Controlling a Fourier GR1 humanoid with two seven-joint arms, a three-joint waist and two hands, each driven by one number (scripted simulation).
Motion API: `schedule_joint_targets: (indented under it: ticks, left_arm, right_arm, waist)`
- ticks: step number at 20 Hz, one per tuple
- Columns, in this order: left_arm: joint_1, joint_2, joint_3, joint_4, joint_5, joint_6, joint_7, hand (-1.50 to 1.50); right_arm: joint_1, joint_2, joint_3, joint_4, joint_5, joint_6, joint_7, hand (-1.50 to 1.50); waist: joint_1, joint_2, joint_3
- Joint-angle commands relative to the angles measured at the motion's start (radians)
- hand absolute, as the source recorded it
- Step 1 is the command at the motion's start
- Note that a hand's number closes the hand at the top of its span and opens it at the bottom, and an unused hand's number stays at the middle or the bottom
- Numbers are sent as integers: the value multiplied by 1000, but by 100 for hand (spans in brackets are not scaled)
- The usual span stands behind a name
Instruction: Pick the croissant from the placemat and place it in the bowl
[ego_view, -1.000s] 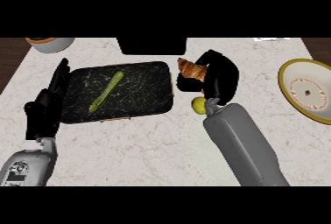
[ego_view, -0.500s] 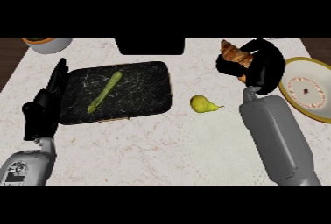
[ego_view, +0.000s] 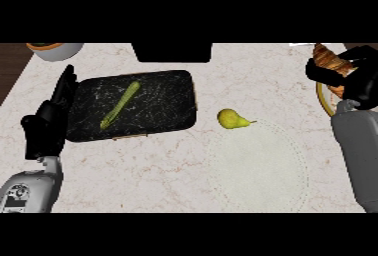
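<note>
Nearest the lower edge, the two grey forearms come in, one at each side. Between them a round pale placemat lies flat on the marbled desk, nearly the same tone as the top, its edge marked by a dotted line. No writing or brand can be read on anything here.

Just beyond the placemat's far left edge lies one yellow pear, stem pointing right. To its left sits one dark tray with a single green stalk lying slantwise on it.

The left hand rests open at the tray's left edge, fingers straight and pointing away.

At the right edge, the right hand is curled round the one croissant, held up over the yellow rim of the bowl, most of which is hidden behind the hand and croissant.

Farthest away, a white cup with an orange rim stands at the far left corner, and a black block sits at the far middle.
</note>
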Motion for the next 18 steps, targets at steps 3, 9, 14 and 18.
schedule_joint_targets:
  ticks: [3, 9, 14, 18]
  left_arm:
    - [-19, -11, -10, -35, -19, 11, 36, 0]
    - [-26, -36, -43, -14, -35, 5, 25, 0]
    - [-55, -21, 5, 75, -11, -8, -43, 0]
    - [1, -8, 4, -12, 11, -34, -35, 0]
  right_arm:
    - [12, -159, -105, 225, -32, -39, -173, 150]
    - [-17, -251, -162, 504, -9, -140, -311, 150]
    - [-73, -255, -218, 687, -39, -218, -395, 150]
    - [-87, -282, -322, 728, -185, -80, -473, -150]
  waist:
    - [12, 5, 1]
    - [27, 14, 3]
    - [42, 27, 5]
    - [54, 19, 7]
